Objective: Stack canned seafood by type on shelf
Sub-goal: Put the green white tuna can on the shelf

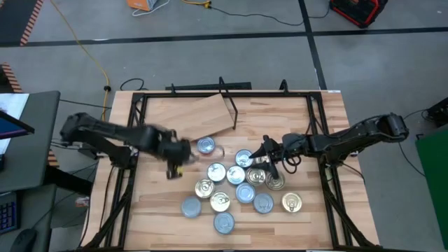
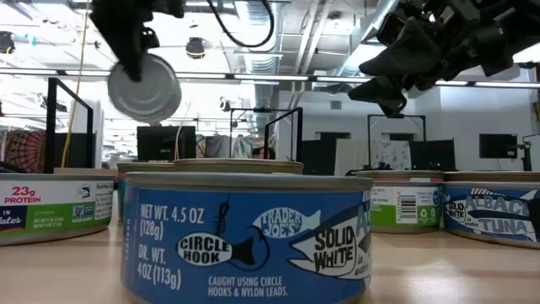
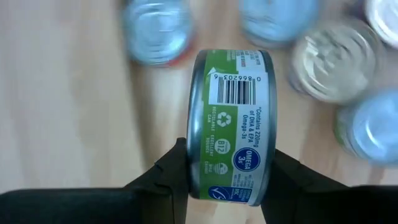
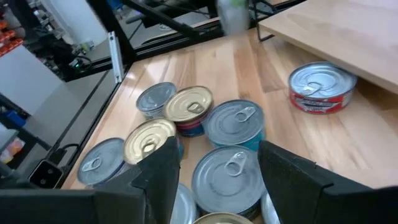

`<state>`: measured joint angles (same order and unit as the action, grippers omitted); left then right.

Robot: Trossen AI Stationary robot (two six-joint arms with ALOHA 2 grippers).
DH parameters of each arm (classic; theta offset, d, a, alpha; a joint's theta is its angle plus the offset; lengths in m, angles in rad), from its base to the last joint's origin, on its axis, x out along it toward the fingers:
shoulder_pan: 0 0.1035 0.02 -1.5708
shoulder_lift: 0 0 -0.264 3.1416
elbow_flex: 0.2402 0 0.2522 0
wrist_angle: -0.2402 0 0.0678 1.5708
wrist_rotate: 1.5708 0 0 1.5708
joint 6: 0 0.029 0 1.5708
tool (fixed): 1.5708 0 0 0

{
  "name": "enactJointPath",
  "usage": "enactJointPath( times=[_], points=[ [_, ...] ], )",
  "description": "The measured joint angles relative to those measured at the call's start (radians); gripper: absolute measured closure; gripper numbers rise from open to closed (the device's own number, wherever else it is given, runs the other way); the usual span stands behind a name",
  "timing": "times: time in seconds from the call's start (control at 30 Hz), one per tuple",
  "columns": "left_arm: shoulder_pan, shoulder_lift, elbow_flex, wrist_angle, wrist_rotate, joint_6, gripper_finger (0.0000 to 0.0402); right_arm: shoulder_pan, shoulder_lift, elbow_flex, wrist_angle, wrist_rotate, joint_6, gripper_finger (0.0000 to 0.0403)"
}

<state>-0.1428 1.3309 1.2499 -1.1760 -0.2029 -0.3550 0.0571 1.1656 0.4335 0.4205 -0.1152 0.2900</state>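
Observation:
Several canned seafood tins, with silver, gold or cream lids, lie flat in a cluster at the table's middle and near side. A red-labelled tin rests flat beside the shelf, a light plywood board at the far middle. My left gripper, left of the cluster, is shut on a green-labelled tin, which also shows in the low view. My right gripper hovers open over the cluster's right part, touching nothing. My left gripper pinches the green-labelled tin between its two fingers, one on each flat face at the rim. The fingers slant down from above. The tin stands on edge, its label wall toward the wrist camera, lifted clear of the table.
A black metal frame runs along the table's left, far and right sides. A black rod stands at the shelf's right edge. A blue-labelled tin stands close to the low camera. Bare wood lies left of the cluster.

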Motion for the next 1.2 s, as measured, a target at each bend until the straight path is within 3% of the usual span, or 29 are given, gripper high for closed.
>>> enactJointPath(
  times=[0.13,0.43,0.6,1.2],
  points=[
    [0.181,-0.034,0.0,-0.036,0.104,0.055,0.027,-0.03,0.0,0.0,0.01,-0.033,-0.02,0.0158],
    [0.594,-0.036,0.0,-0.051,0.42,0.4,0.027,-0.125,0.0,0.0,0.002,-0.199,-0.112,0.0159],
    [0.766,-0.017,0.0,-0.131,0.518,0.523,0.027,-0.133,0.0,0.0,0.003,-0.224,-0.119,0.0159],
    [0.946,0.246,0.0,-0.294,0.533,0.816,0.027,-0.14,-0.002,0.0,0.029,-0.226,-0.112,0.0159]
  ],
)
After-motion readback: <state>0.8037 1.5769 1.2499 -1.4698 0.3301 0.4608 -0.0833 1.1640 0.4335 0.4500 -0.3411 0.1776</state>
